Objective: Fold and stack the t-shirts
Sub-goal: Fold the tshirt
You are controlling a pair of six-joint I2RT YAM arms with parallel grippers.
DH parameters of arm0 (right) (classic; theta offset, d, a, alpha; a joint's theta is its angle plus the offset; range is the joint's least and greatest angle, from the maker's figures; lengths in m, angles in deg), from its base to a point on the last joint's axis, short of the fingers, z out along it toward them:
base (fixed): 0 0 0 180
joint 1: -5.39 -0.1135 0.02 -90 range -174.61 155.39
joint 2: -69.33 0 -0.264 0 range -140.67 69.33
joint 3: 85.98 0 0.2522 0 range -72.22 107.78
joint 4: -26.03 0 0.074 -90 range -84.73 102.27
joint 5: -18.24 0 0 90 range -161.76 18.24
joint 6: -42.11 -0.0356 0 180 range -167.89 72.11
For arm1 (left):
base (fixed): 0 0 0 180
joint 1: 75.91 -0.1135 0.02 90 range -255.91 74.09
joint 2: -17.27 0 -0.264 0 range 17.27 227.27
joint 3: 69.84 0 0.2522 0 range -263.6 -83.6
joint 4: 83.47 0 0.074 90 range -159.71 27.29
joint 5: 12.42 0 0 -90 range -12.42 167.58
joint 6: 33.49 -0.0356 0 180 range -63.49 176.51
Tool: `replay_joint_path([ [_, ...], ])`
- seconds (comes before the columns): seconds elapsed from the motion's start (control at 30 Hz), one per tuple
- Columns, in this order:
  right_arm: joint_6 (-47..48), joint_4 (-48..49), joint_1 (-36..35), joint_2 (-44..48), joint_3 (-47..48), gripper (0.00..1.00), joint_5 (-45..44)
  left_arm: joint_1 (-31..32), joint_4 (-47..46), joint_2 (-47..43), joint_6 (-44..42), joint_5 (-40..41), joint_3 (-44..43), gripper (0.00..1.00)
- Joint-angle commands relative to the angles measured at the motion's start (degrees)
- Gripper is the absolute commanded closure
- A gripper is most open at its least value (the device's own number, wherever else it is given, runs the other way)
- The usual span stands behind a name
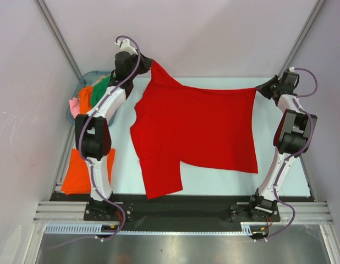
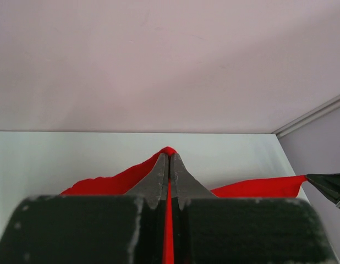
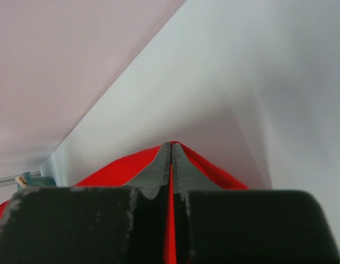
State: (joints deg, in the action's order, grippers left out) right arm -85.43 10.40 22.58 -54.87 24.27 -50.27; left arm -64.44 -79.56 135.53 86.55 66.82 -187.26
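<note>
Red t-shirt (image 1: pixel 197 132): soft, smooth cloth, spread wide over the table (image 1: pixel 123 165), top edge pulled taut. The left gripper (image 1: pixel 149 62) and right gripper (image 1: pixel 259 88) each pinch one upper corner. The blue-grey plastic basket (image 1: pixel 92 73) holds a crumpled green shirt (image 1: pixel 102 88), orange shirt (image 1: pixel 86 94) and pink shirt (image 1: pixel 75 107).

Red t-shirt (image 1: pixel 197 129) hangs spread wide; orange t-shirt (image 1: pixel 74 176) lies flat left

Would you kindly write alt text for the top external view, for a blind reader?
The left arm and right arm hold a bright red t-shirt spread between them over a pale table, jaws shut on its far edge. An orange t-shirt lies near left, a blue-grey basket of shirts beyond it.
</note>
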Motion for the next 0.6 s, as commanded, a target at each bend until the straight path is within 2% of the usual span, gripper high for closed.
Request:
replay_joint_path([
  [0.0,-0.52,0.55,-0.14,-0.08,2.92,1.00,0.47,-0.65,-3.25,0.57,0.98,-1.63,-2.87,1.00],
  [0.37,0.27,-3.57,0.65,2.03,2.22,1.00,1.53,-1.36,-0.27,-2.15,2.30,-2.95,-0.59,1.00],
  [0.57,1.24,-4.99,1.44,4.67,-2.88,1.00,2.06,-1.53,0.09,-8.46,4.06,-3.12,8.11,1.00],
])
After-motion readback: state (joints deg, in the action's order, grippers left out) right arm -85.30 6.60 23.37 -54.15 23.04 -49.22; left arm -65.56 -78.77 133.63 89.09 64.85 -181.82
